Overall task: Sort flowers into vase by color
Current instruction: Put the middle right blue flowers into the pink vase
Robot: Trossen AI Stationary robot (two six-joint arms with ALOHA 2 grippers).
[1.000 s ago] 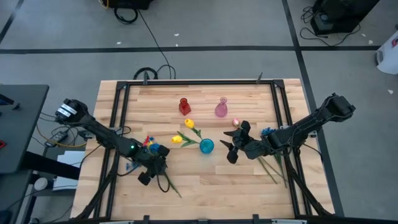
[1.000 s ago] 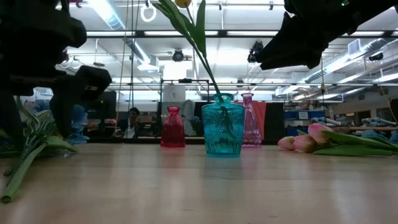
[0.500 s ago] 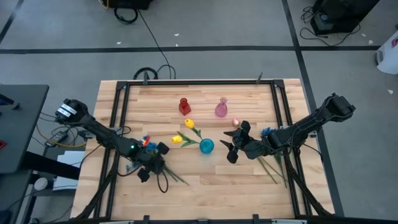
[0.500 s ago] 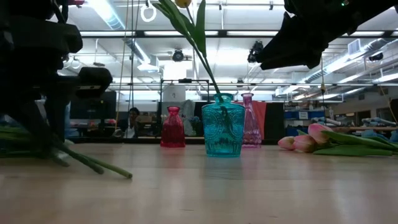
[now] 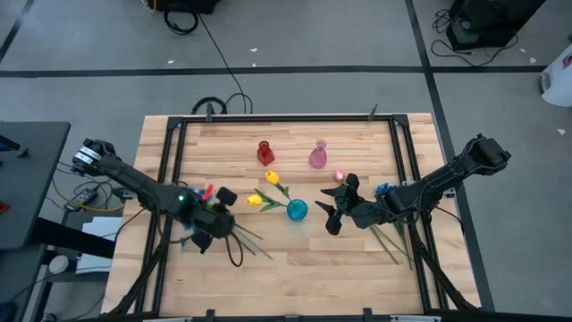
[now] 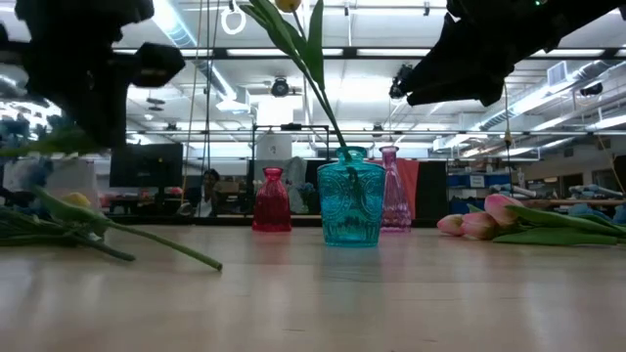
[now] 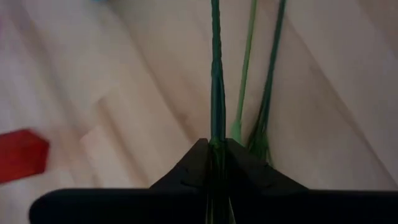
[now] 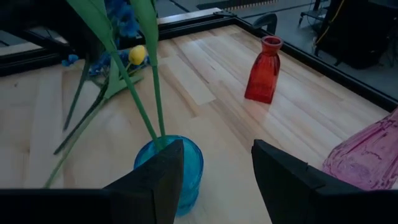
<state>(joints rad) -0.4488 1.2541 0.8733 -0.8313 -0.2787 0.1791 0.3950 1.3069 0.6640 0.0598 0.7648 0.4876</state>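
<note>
Left gripper point(image 7: 216, 149): I see it clenched on one thin green stem point(image 7: 216, 74), above the table's point(image 5: 295, 259) left side.
Stem axis: runs straight out from my fingertips (two more stems lie just beside it).
Nearer arm: left; the teal vase point(image 5: 297, 210) sits well off toward table centre.
Right gripper point(image 8: 214, 165): released, hovering just beside the teal vase.
Materials: ribbed plastic stems, embossed glass vases, pale wood planks.
</note>
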